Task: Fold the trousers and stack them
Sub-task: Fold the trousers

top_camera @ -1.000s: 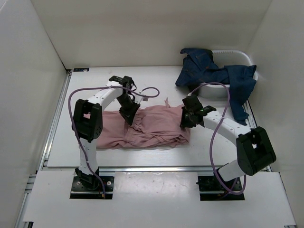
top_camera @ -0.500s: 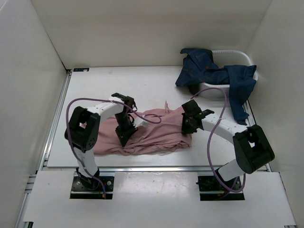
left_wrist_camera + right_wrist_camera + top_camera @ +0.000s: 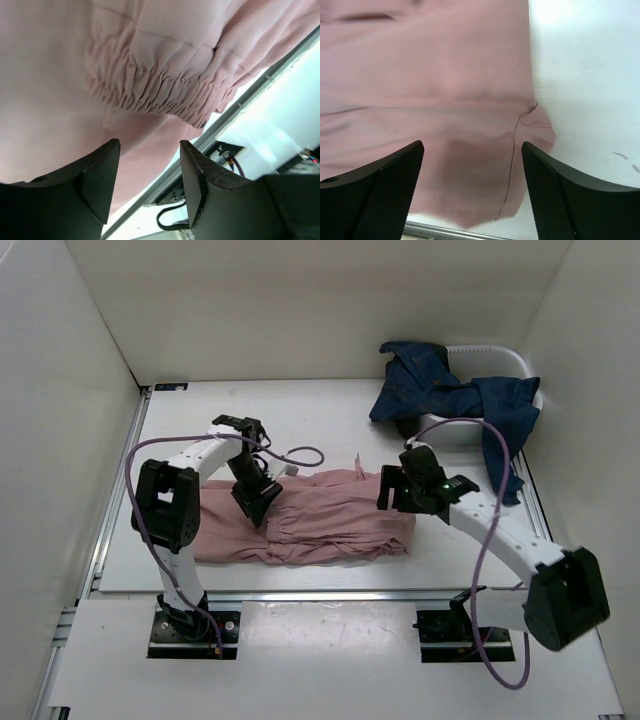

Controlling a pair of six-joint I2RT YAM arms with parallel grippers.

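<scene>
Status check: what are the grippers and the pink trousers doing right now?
Left gripper open, empty, above the trousers' gathered band. Right gripper open, empty, above their right end. Trousers roughly folded on table. Blue denim garment apart, far right.

White arms, black joints and fingers, purple cables.

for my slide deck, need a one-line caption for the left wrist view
Left hand, open, poised above the gathered waistband of the pink trousers.
</scene>
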